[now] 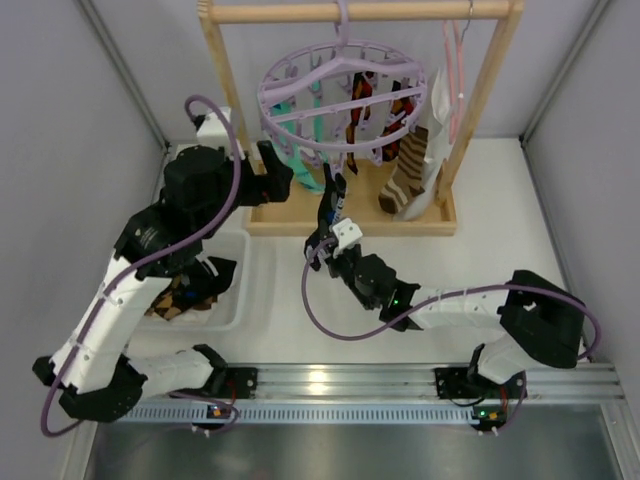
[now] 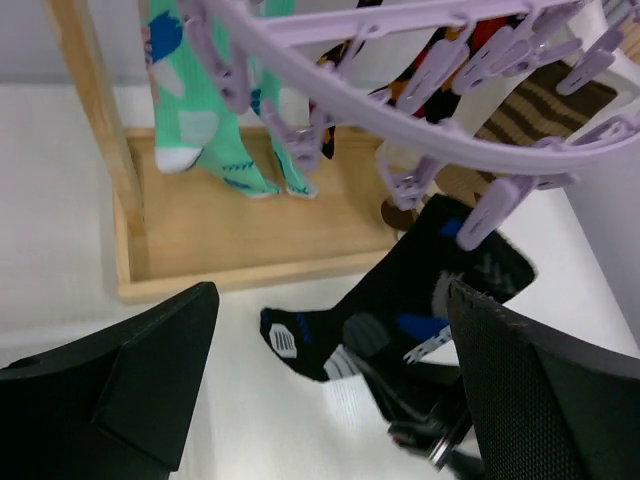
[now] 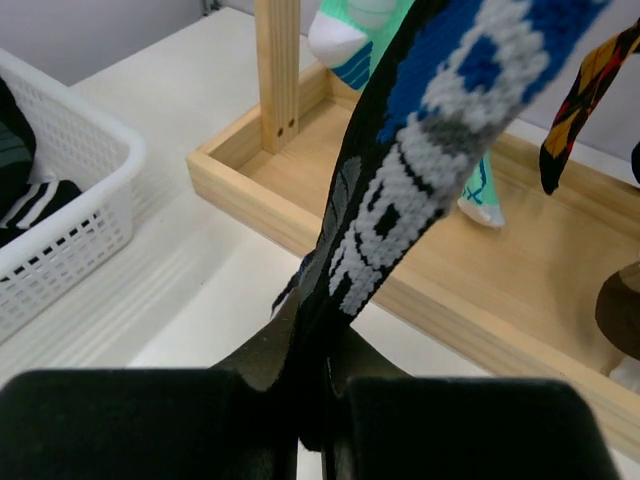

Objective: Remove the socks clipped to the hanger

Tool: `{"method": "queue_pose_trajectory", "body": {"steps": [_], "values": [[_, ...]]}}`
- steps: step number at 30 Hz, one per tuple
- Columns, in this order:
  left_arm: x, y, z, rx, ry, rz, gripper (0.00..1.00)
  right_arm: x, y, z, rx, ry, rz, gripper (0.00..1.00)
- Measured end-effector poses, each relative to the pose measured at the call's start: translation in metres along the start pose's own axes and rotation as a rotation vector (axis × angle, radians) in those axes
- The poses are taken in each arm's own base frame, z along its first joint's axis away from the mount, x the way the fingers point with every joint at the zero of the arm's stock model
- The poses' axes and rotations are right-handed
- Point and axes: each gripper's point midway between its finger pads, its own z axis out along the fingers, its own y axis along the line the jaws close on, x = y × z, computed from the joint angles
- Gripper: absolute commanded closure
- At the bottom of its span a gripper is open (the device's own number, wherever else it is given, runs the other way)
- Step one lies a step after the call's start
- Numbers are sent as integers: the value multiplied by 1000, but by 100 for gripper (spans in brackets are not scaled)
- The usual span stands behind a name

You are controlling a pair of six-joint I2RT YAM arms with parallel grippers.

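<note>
Right tool [image 3: 315,400] clamped on the black sock [image 3: 400,200] under the lilac hanger [image 1: 343,62].
The hanger hangs from the wooden frame [image 1: 222,90] at the far middle of the surface [image 1: 500,220]. The black sock's top meets a peg on the ring's near rim, and its lower part is pinched flat in the right tool. The left tool [image 2: 330,290], jaws wide and holding nothing, hovers just left of the ring. A mint-green sock [image 2: 215,140], a red-orange-black sock [image 1: 361,105] and a brown-striped sock [image 1: 405,180] dangle from other pegs. A white basket [image 1: 243,285] stands at the left.
</note>
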Motion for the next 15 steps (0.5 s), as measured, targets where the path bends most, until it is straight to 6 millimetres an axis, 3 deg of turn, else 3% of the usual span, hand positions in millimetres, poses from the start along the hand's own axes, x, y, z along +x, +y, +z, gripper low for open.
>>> {"method": "queue_pose_trajectory", "body": {"steps": [3, 7, 12, 15], "values": [[-8, -36, 13, -16, -32, 92, 1, 2, 7, 5, 48, 10, -13, 100], [8, -78, 28, -38, -24, 230, 2, -2, 13, 11, 67, 8, -13, 100], [14, -87, 54, -152, -35, 343, 4, -10, 17, 17, 73, 1, -6, 100], [13, -84, 64, -220, -48, 382, 11, -13, 20, 18, 69, -2, -2, 100]]}}
